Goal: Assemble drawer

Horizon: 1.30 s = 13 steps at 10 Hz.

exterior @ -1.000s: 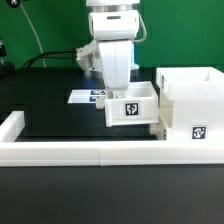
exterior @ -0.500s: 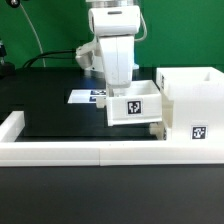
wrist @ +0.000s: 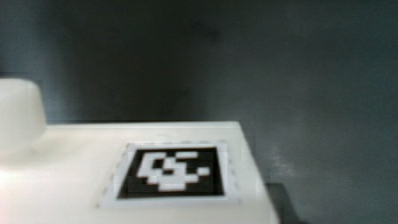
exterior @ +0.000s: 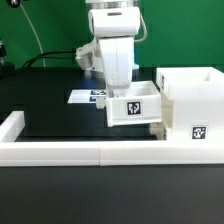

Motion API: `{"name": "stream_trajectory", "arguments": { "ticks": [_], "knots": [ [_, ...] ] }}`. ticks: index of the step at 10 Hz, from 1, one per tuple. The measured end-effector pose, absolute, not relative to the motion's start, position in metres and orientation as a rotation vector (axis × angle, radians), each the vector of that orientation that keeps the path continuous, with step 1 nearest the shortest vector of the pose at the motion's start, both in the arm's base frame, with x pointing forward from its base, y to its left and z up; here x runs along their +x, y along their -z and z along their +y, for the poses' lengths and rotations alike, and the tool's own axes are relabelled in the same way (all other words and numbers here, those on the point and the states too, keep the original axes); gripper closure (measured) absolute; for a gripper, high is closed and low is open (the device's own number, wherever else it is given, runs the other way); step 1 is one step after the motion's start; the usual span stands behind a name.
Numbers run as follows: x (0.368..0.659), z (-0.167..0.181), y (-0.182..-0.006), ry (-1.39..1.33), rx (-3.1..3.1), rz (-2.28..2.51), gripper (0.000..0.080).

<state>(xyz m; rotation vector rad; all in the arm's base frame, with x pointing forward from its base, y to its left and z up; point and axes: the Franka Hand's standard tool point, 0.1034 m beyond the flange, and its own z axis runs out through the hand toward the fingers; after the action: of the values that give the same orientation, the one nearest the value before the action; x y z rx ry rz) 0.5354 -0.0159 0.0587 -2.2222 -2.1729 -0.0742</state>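
In the exterior view my gripper (exterior: 124, 86) reaches down into a small white open-top tray (exterior: 132, 107) with a square tag on its front. It holds the tray a little above the black table, close beside the tall white box (exterior: 190, 100), which carries a tag low on its front. My fingertips are hidden inside the tray. The wrist view shows a flat white face of the tray (wrist: 71, 170) with its tag (wrist: 173, 170) very near; no fingers show there. I cannot make out a second tray.
A long low white border wall (exterior: 80, 152) runs along the front and turns back at the exterior view's left. The marker board (exterior: 86, 97) lies flat behind the arm. Dark table (exterior: 55, 115) lies between wall and marker board.
The tray moved with my gripper slightly toward the exterior view's right, nearer the tall box, then stayed still over the last half second.
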Motion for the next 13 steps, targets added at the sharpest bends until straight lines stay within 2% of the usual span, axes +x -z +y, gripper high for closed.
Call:
{"name": "stream_trajectory", "arguments": {
  "ticks": [13],
  "knots": [
    [0.5357, -0.0085, -0.0502, 0.074, -2.215, -2.161, 0.0755]
  ]
}}
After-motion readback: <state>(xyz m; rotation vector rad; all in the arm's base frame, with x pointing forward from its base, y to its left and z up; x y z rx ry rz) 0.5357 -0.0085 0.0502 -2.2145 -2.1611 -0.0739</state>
